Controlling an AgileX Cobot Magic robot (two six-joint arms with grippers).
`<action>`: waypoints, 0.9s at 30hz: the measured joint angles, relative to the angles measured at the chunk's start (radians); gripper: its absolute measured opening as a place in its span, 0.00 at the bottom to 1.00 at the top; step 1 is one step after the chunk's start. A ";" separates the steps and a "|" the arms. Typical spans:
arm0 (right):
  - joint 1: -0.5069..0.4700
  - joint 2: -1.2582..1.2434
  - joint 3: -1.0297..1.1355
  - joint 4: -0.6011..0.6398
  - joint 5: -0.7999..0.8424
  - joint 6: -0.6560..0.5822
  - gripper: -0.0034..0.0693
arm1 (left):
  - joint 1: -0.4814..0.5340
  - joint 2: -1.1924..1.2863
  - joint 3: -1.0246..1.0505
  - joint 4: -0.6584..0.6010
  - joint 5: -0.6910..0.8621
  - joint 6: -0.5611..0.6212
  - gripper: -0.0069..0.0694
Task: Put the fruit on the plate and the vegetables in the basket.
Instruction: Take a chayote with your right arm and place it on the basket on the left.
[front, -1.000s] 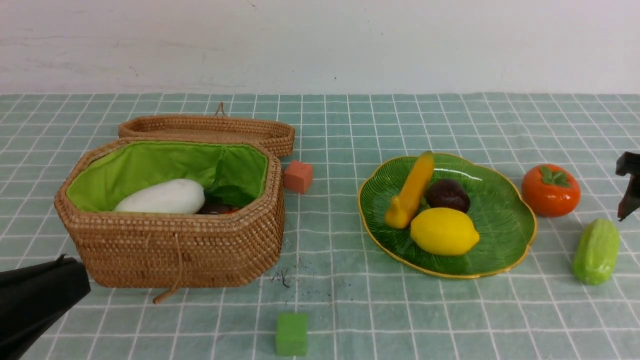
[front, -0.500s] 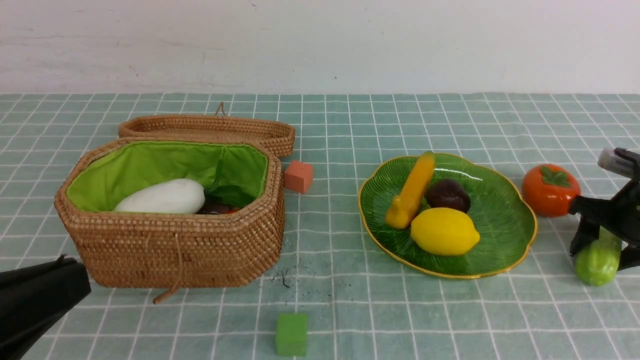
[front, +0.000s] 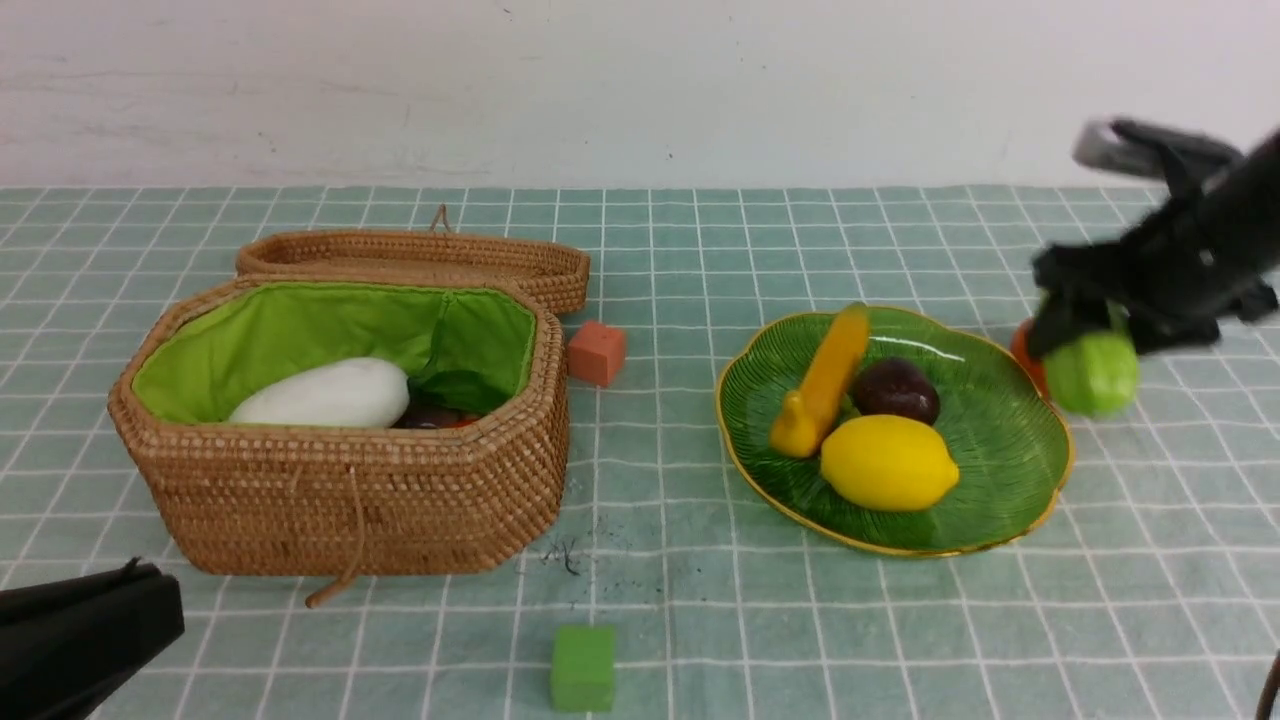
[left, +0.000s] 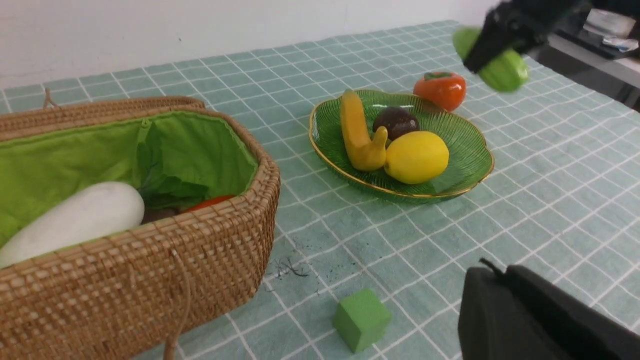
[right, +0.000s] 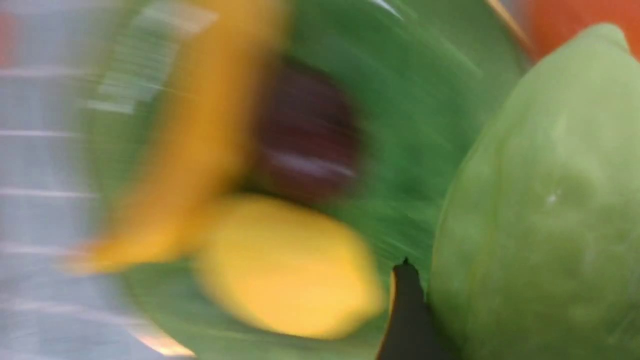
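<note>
The light green gourd (front: 1092, 372) is off the counter (front: 700, 620) and in the air. The right tool (front: 1093, 345) grips it, black jaws closed around its upper part. It hangs at about two o'clock from the plate (front: 1010, 440), in front of the orange persimmon (front: 1022, 355), which it nearly hides from the front.

A second ago the gourd lay on the cloth at about four o'clock from the plate, with the right tool only just coming in from the edge. Half a second ago the jaws straddled it where it lay. So the pick is made and the lift is under way. The right wrist view is smeared with motion.

To my eye, the carry to the basket (front: 350, 490) comes next. It sits at nine o'clock from the plate, its lid (front: 415, 255) thrown back and a white radish (front: 325, 393) inside. The path crosses the plate, where the banana (front: 825, 380), mangosteen (front: 895, 390) and lemon (front: 888, 462) lie. The persimmon sits on the counter, not yet plated.

The left tool (front: 80, 630) is held up in the air at seven o'clock from the basket, jaws closed, holding nothing I can see. It has barely shifted.
</note>
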 joint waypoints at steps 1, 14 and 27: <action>0.000 0.000 -0.011 0.002 0.001 -0.012 0.65 | 0.000 0.000 0.000 0.000 0.002 0.000 0.12; 0.573 0.318 -0.502 0.272 -0.233 -0.682 0.65 | 0.000 0.000 0.000 0.294 0.121 -0.374 0.12; 0.622 0.399 -0.508 0.240 -0.312 -0.650 0.97 | 0.000 0.000 0.000 0.370 0.155 -0.492 0.12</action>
